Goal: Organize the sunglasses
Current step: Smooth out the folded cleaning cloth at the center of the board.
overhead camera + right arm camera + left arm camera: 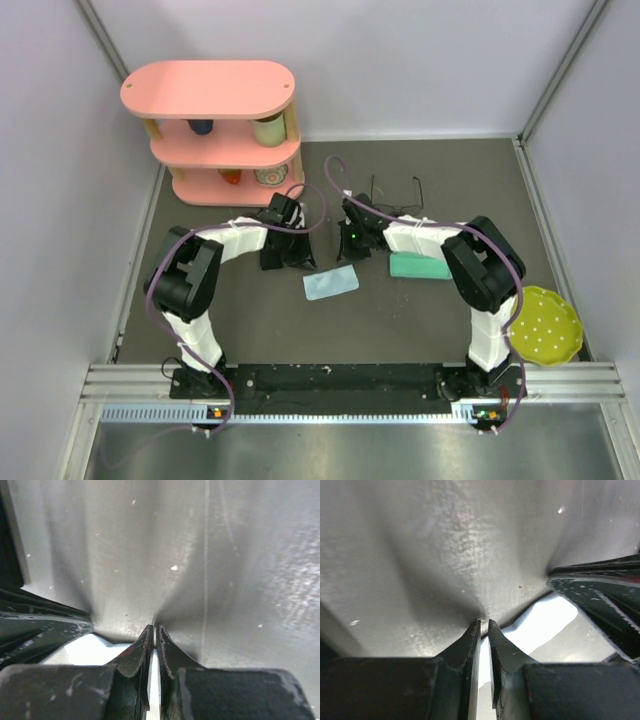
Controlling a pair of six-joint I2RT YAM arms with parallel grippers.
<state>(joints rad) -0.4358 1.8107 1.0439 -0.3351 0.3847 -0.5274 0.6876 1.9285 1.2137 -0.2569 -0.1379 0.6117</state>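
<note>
Overhead, you see both arms folded inward at mid-frame, wrists bent so that the left end effector (297,262) and the right end effector (352,256) point toward the lower edge. Their tips sit just beside the upper corners of a light blue cloth (330,284). Each wrist view shows the fingers drawn together to a thin slit with nothing visible between them, so read both as closed and empty. Shadows fan out from the fingertips, which suggests that the tips rest at or very near the desk (450,170); the cloth appears there only as a bright patch to one side. The wire-frame sunglasses (396,208) lie on the desk just above the right wrist, a little right of centre, temples open and untouched. A mint-green case (420,266) lies just below the right forearm, near those glasses, a placement that probably keeps case, cloth and frame within short reach of either arm. You cannot find the white-framed pair in any view; an arm may hide it. A pink shelf (215,110) occupies the upper left and a yellow-green plate (548,325) the lower right. Judged from this layout, no pair is cased yet. Your next move calls for opening an end effector before approaching the thin frame, which could slip or bend under a careless pinch.
</note>
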